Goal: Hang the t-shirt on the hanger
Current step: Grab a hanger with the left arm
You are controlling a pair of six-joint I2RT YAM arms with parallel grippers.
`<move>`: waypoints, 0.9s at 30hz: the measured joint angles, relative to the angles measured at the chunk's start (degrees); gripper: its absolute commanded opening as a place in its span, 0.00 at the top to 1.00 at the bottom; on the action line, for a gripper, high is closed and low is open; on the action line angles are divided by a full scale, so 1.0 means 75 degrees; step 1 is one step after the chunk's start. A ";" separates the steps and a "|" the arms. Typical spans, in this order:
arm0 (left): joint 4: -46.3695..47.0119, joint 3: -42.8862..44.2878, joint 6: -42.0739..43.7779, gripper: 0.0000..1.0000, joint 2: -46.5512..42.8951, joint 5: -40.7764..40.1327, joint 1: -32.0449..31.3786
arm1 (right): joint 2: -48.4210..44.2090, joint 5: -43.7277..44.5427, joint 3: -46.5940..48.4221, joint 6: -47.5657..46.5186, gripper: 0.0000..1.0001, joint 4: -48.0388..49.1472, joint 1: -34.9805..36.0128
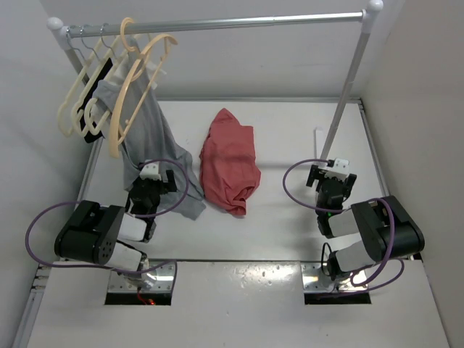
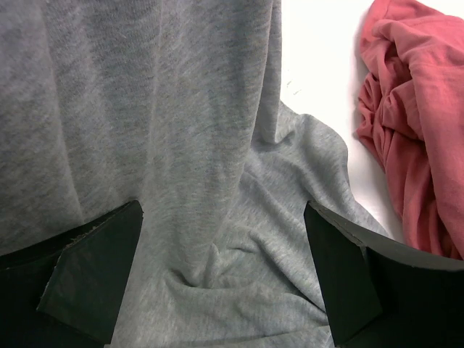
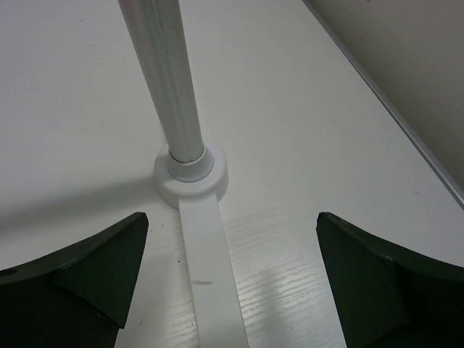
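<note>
The coral-red t-shirt (image 1: 229, 161) lies crumpled in the middle of the table; its edge also shows at the right of the left wrist view (image 2: 413, 145). The tan-orange hanger (image 1: 148, 49) hangs by its hook at the left end of the rail (image 1: 239, 24), tilted, and a grey garment (image 1: 148, 138) hangs at the same spot. My left gripper (image 1: 154, 177) (image 2: 221, 268) stands open over the grey garment's lower folds, left of the t-shirt. My right gripper (image 1: 332, 174) (image 3: 228, 275) is open above bare table, right of the t-shirt, holding nothing.
Paler cream hangers (image 1: 78, 101) hang further left on the rail. The rack's right post (image 1: 348, 94) stands just beyond my right gripper, and its round white foot (image 3: 192, 174) with a flat strip runs between the fingers. Walls close in on both sides.
</note>
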 measured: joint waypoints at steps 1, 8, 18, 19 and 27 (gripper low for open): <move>0.0000 0.0000 0.0000 0.00 0.0000 0.0003 0.0000 | 0.0000 0.0000 0.0000 0.0000 0.00 0.0000 0.0000; 0.0009 0.0000 0.0015 0.00 0.0000 0.0026 0.0000 | 0.0000 0.0000 0.0000 0.0000 0.00 0.0000 0.0000; -0.4132 0.1303 0.2923 0.00 -0.2078 0.3995 -0.0015 | -0.0050 -0.0052 0.0000 -0.0006 0.00 0.0009 0.0000; -0.4782 0.1684 0.3290 0.00 -0.2136 0.4401 -0.0047 | -0.0052 -0.0067 0.0000 -0.0006 0.00 0.0006 0.0000; -0.8399 0.1489 0.6385 0.00 -0.3547 0.5814 -0.0595 | -0.0055 -0.0119 0.0000 -0.0006 0.00 -0.0035 0.0000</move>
